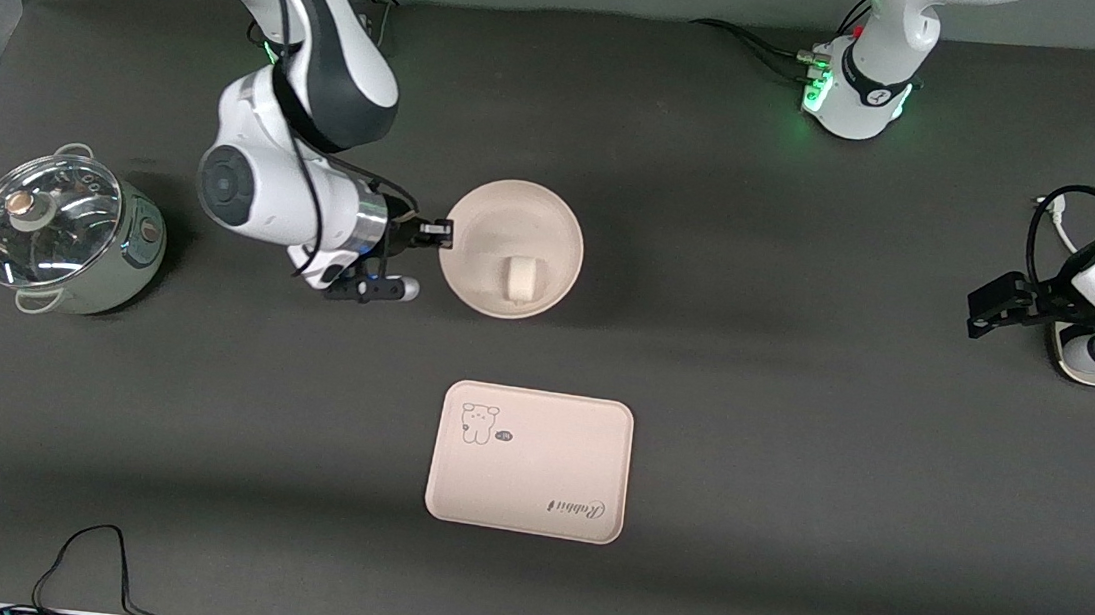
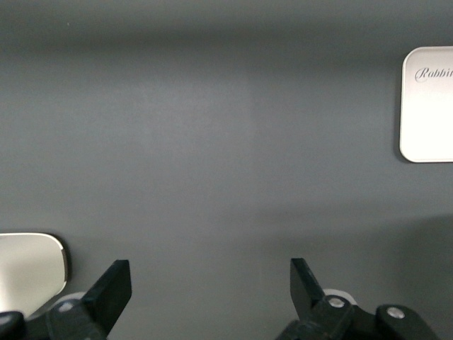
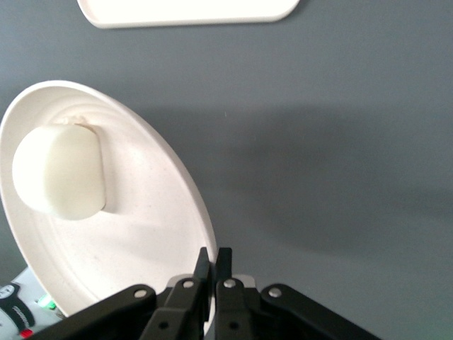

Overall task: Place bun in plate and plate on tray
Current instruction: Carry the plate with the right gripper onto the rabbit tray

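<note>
Cream-beige, the plate (image 1: 556, 223) hangs tilted above the dark table (image 1: 798, 422), the right gripper (image 1: 438, 233) clamped on its rim at the right arm's side; the bun (image 1: 521, 279) lies inside it, against the lower part; the tray (image 1: 530, 461) sits flat, nearer the front camera than the plate; the left gripper (image 1: 987, 312) waits with fingers spread at the left arm's end; a lidded steel pot (image 1: 62, 233) stands toward the right arm's end.

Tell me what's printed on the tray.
The cream-beige tray carries a small bear drawing and cursive "Rabbit" lettering, clearest in the front view.
</note>
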`<state>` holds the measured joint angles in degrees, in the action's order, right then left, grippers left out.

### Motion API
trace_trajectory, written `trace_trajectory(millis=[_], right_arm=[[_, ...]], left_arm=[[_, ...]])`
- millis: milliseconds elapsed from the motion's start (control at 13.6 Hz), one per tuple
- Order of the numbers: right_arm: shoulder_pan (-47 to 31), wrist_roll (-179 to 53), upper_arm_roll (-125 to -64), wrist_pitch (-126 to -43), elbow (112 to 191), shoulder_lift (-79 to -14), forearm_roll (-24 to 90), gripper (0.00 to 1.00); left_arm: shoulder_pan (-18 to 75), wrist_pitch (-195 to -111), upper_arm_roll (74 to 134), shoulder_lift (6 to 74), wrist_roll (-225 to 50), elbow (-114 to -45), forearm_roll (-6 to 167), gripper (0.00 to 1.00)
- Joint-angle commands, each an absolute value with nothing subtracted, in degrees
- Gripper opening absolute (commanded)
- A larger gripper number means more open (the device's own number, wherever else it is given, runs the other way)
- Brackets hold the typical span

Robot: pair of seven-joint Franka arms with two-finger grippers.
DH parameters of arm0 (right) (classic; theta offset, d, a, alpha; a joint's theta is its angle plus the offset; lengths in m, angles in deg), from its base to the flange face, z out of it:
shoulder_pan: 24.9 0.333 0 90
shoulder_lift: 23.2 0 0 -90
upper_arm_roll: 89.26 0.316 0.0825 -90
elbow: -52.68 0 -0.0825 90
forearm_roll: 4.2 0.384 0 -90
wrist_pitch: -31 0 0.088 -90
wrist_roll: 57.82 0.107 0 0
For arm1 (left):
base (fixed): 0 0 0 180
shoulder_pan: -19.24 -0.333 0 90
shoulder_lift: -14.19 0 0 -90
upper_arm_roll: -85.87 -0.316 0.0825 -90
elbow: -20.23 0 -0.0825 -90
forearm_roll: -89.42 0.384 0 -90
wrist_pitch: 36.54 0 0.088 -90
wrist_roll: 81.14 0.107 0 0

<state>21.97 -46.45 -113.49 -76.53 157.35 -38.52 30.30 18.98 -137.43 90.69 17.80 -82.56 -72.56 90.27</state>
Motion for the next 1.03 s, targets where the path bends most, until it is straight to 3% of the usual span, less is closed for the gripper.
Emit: trace_trajectory(millis=[0, 220, 513, 806, 953], right_arm=[[17.83, -45.07, -113.61, -69.75, 144.22, -45.50, 29.37, 0.00], [13.00, -42.53, -113.26, -65.07, 128.48, -54.46, 30.42, 0.00], [8.33, -42.52, -113.08, -66.82, 115.99, -65.97, 36.32, 0.00], [8.15, -42.96, -112.73, -80.51, 114.90, -73.72, 39.65, 0.00], [8.15, -42.44, -109.14, -86.39, 115.25, -76.98, 40.62, 0.00]], left_arm=[[19.42, -137.88, 90.53, 18.05, -83.43, -71.88, 89.86, 1.00], [19.59, -138.14, 90.53, 17.97, -82.73, -71.88, 90.04, 1.00], [19.33, -138.23, 90.53, 18.14, -82.73, -71.88, 89.78, 1.00], [19.33, -138.14, 90.53, 18.14, -82.73, -71.88, 89.86, 1.00], [19.33, -138.23, 90.53, 18.14, -82.73, -71.97, 89.86, 1.00]])
